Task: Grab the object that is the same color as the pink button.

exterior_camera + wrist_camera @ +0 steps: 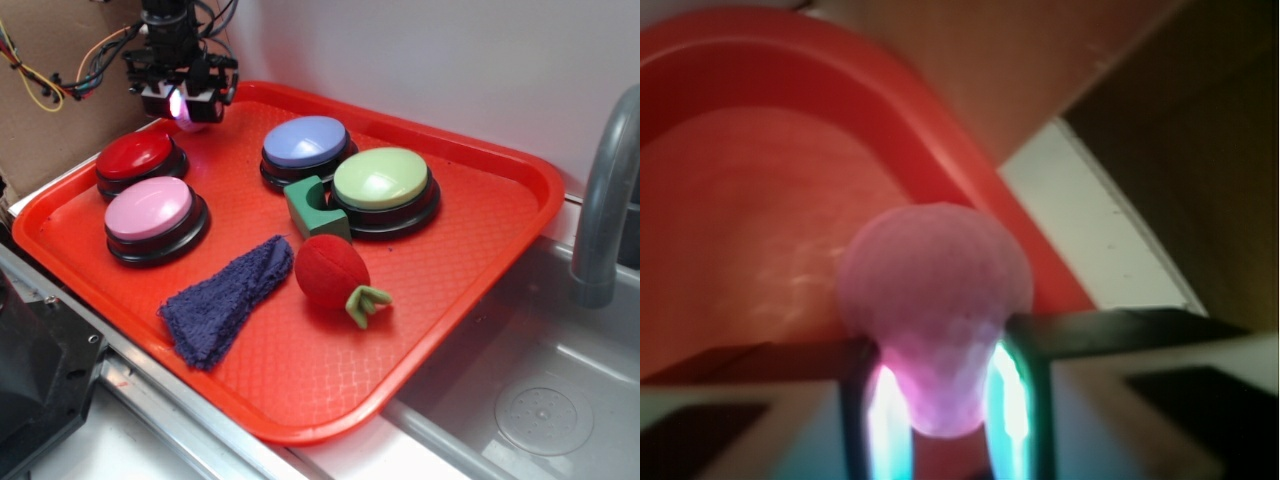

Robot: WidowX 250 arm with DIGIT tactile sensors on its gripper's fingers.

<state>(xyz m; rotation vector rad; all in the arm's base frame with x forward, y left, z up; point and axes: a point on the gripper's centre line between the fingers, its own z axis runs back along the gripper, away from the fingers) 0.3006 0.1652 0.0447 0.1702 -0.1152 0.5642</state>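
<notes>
Four large round push buttons sit on the red plastic tray (480, 190): a glossy light-pink dome on a black base (150, 210) near the front left, a red-domed one (135, 157) just behind it, a lavender-blue-domed one (305, 142) further back, and a pale green-domed one (382, 180) to the right. The black gripper (183, 102) hangs over the tray's rear left corner, above and behind the red-domed button. Its jaws are closed narrowly on the small pink dimpled sphere (935, 300), which the wrist view shows pinched at its lower part between two glowing fingers (1008, 400), the upper part bulging free above them. In the exterior view the sphere appears as a pale pink bulge below the glow between the jaws. A green block with a notch (312, 208) touches the green-domed button's base. A dark blue knitted cloth (225, 300) lies near the front, beside a red plush ball with a green stem (332, 272).
</notes>
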